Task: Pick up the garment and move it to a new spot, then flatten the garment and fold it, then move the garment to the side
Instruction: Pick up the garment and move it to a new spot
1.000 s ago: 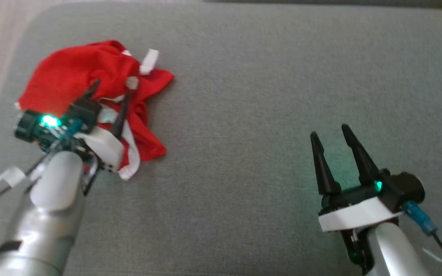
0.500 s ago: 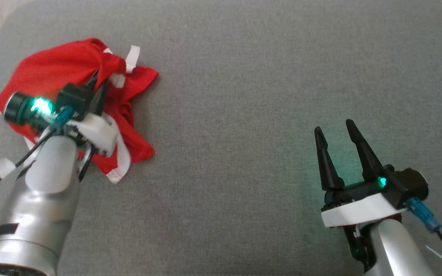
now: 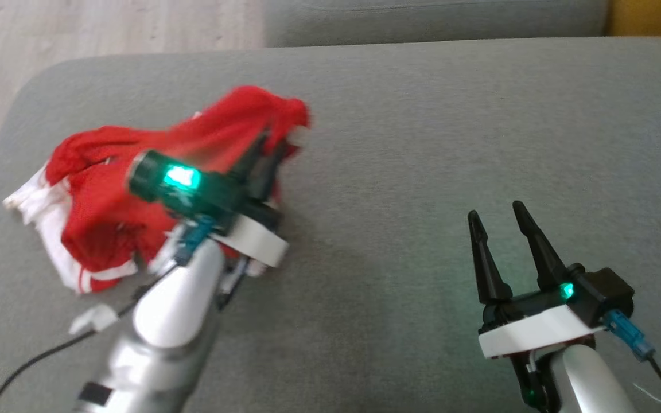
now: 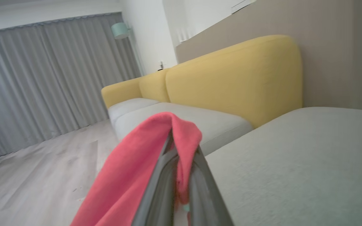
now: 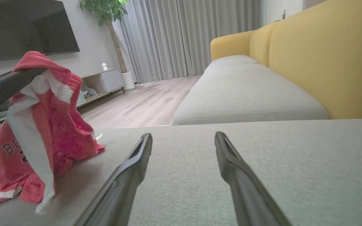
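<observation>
1. Left pincer: my two fingers are pressed together and clamped on a fold of the red garment. In the left wrist view, the cloth drapes over both fingertips.
2. Garment: red with white trim. The clamped fold is held up off the grey seat cushion. The rest hangs down from it, and the lower hem rests on the left part of the cushion, near its left edge.
3. Right pincer: my fingers stand apart with nothing between them. It hovers low over the right part of the cushion, clear of the cloth.
4. Surroundings: a wooden floor lies beyond the cushion's far left corner. A yellow backrest rises past the cushion's far edge.
</observation>
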Motion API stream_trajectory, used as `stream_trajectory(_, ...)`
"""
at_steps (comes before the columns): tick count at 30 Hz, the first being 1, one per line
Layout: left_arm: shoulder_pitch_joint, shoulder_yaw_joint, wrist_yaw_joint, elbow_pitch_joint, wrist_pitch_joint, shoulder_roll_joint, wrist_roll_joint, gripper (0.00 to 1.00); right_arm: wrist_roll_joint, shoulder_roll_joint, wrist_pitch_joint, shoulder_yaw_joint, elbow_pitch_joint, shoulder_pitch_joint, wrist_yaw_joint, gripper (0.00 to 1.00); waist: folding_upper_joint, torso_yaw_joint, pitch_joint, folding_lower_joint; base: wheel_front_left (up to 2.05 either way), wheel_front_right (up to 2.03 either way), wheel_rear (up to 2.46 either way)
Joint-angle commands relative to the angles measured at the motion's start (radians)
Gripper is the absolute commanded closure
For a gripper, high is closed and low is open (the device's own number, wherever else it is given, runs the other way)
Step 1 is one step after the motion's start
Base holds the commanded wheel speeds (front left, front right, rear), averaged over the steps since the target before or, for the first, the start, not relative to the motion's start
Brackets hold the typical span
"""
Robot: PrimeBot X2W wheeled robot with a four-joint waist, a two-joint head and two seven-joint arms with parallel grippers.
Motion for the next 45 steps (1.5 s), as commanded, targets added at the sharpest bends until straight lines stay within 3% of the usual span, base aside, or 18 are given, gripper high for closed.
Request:
stream_trajectory(1, -0.043, 0.019, 0.001, -0.040, -0.005, 0.003, -0.008, 1.00, 0.011, -0.005, -0.011, 0.026, -0.036, -0.023, -0.001, 0.00, 0.0000, -0.037, -0.005, 0.0002, 0.00, 0.00, 0.00)
stream_trajectory(14, -0.216, -0.124, 0.053, -0.006, -0.005, -0.042, -0.065, 1.00, 0.102, -0.005, -0.011, 0.075, -0.079, -0.085, -0.001, 0.00, 0.0000, -0.343, 0.115, 0.0002, 0.00, 0.00, 0.00)
stream_trajectory(19, -0.285, -0.217, 0.094, 0.017, -0.005, -0.043, -0.123, 1.00, 0.136, -0.005, -0.011, 0.088, -0.090, -0.091, -0.001, 0.00, 0.0000, -0.415, 0.150, 0.0002, 0.00, 0.00, 0.00)
stream_trajectory(20, -0.290, -0.245, 0.094, 0.024, -0.005, -0.043, -0.138, 0.77, 0.139, -0.005, -0.011, 0.090, -0.091, -0.091, -0.001, 0.00, 0.0000, -0.421, 0.154, 0.0002, 0.00, 0.00, 0.00)
stream_trajectory(21, -0.293, -0.276, 0.086, 0.031, -0.005, -0.043, -0.154, 0.03, 0.143, -0.005, -0.011, 0.091, -0.092, -0.091, -0.001, 0.00, 0.0000, -0.426, 0.158, 0.0002, 0.00, 0.00, 0.00)
stream_trajectory(25, -0.296, -0.369, 0.099, 0.075, -0.004, -0.043, -0.208, 0.00, 0.148, -0.005, -0.011, 0.083, -0.095, -0.088, -0.001, 0.00, 0.0000, -0.419, 0.164, 0.0002, 0.00, 0.00, 0.00)
stream_trajectory(30, -0.291, -0.411, 0.126, 0.102, -0.005, -0.043, -0.241, 0.00, 0.148, -0.005, -0.011, 0.068, -0.095, -0.087, -0.001, 0.00, 0.0000, -0.376, 0.154, 0.0002, 0.00, 0.00, 0.00)
stream_trajectory(38, -0.229, -0.378, 0.173, 0.088, -0.005, -0.021, -0.221, 0.00, 0.105, -0.005, -0.011, 0.014, -0.075, -0.063, -0.001, 0.00, 0.0000, -0.218, 0.094, 0.0002, 0.00, 0.00, 0.00)
stream_trajectory(45, -0.101, -0.305, 0.222, -0.019, -0.005, 0.077, -0.190, 0.00, 0.076, -0.005, -0.011, -0.045, -0.052, -0.030, -0.001, 0.00, 0.0000, -0.093, 0.026, 0.0002, 0.00, 0.00, 0.00)
